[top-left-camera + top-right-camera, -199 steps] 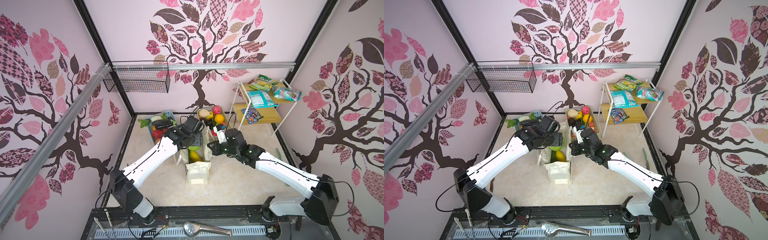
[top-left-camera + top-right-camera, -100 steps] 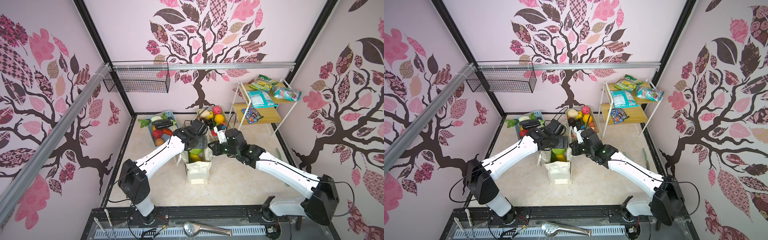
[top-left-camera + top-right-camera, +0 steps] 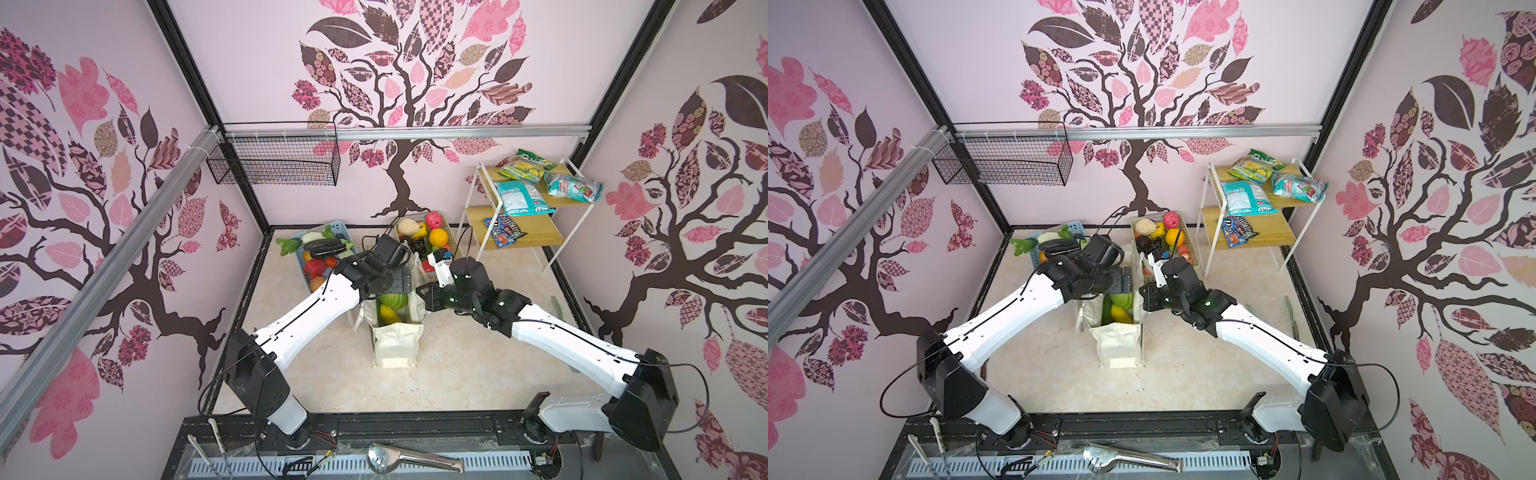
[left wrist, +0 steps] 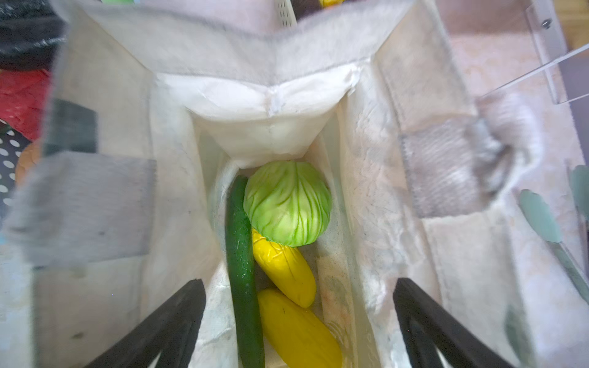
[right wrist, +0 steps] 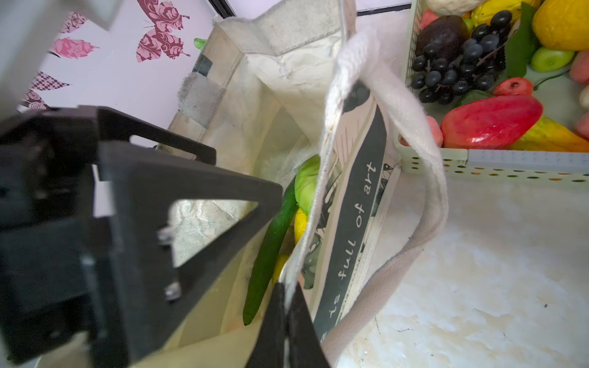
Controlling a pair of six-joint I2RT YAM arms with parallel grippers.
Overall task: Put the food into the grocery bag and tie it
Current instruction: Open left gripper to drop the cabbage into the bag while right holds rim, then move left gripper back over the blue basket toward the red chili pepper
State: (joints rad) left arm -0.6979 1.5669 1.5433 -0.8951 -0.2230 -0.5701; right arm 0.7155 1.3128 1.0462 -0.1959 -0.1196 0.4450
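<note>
The cream grocery bag [image 3: 395, 345] [image 3: 1119, 345] stands open mid-floor. Inside lies food: a green cabbage [image 4: 287, 204], a dark green cucumber [image 4: 240, 255] and two yellow oblong fruits [image 4: 283, 274] [image 4: 296, 328]. My left gripper [image 4: 299, 290] [image 3: 397, 282] hangs open over the bag's mouth, nothing between its fingers. My right gripper [image 5: 287, 286] [image 3: 422, 291] is shut on the bag's top rim on the side with the dark "full of art" panel [image 5: 360, 207]. One strap handle [image 5: 424, 159] loops down outside that panel.
Behind the bag, a blue basket [image 3: 343, 226] holds vegetables and a beige lattice basket [image 5: 478, 162] holds grapes, a red fruit and other fruit. A white-framed shelf [image 3: 536, 226] with snack packets stands at the back right. A wire basket [image 3: 274, 166] hangs on the wall.
My left gripper has stayed over the bag's mouth and opened wider; the cabbage now lies in the bag. The right arm has held still.
</note>
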